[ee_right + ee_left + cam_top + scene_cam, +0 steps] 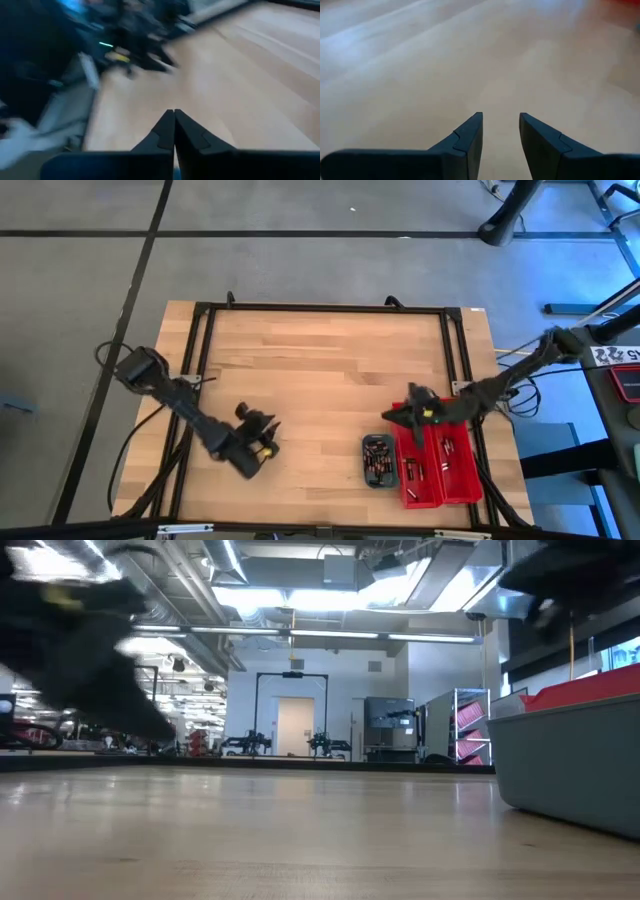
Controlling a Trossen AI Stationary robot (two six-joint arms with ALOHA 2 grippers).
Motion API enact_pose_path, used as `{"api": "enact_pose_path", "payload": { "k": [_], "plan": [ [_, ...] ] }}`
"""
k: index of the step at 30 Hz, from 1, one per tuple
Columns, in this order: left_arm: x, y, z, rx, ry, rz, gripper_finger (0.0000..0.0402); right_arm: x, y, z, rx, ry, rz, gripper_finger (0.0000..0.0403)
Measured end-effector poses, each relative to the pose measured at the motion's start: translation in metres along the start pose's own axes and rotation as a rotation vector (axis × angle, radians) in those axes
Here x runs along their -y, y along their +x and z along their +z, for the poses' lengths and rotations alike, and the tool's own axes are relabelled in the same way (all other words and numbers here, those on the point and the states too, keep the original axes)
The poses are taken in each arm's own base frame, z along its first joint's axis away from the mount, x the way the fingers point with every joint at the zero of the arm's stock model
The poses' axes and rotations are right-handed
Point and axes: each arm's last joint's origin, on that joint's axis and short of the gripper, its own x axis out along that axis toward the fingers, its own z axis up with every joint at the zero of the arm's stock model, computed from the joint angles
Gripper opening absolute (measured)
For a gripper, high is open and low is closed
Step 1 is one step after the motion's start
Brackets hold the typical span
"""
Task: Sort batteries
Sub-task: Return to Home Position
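Observation:
Several batteries [377, 461] lie in a small grey tray [367, 476] near the table's front right. More batteries [415, 471] lie in the two red bins [462, 480] just right of it. My right gripper [392, 416] hangs above the table just behind the tray and bins. It is shut, and the right wrist view shows nothing between its fingers [174, 135]. My left gripper [262, 442] is over bare wood at the front left, well left of the tray. It is open with nothing in its gap [501, 135].
A black frame [320, 308] runs around the wooden tabletop [320, 370]. In the low view the grey tray [570, 765] stands at the right with a red bin [590, 690] behind it.

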Motion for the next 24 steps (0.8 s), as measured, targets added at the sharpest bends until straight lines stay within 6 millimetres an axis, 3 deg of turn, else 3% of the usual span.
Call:
{"api": "enact_pose_path", "payload": {
  "k": [4,8,12,16,18,24],
  "plan": [
    [-0.008,0.023,0.036,-0.047,0.086,0.037,0.0097,0.031,0.020,0.010,0.122,-0.052,0.161,0.0008],
    [-0.022,0.033,0.084,-0.004,0.150,0.025,0.0061,0.061,0.028,0.026,0.161,-0.125,0.138,0.0003],
    [-0.059,0.030,0.119,0.005,0.162,-0.006,0.0014,0.078,0.022,0.039,0.182,-0.165,0.195,0.0005],
    [-0.116,0.013,0.117,0.049,0.048,0.022,0.0005,0.074,0.004,0.045,0.188,-0.238,0.331,0.0007],
    [-0.137,0.004,0.110,0.087,-0.014,-0.050,0.0002,0.074,-0.007,0.045,0.191,-0.269,0.328,0.0007],
    [-0.167,-0.008,0.101,0.380,-0.251,-0.376,0.0001,0.077,-0.043,0.041,0.225,-0.339,0.271,0.0007]
  ]
}}
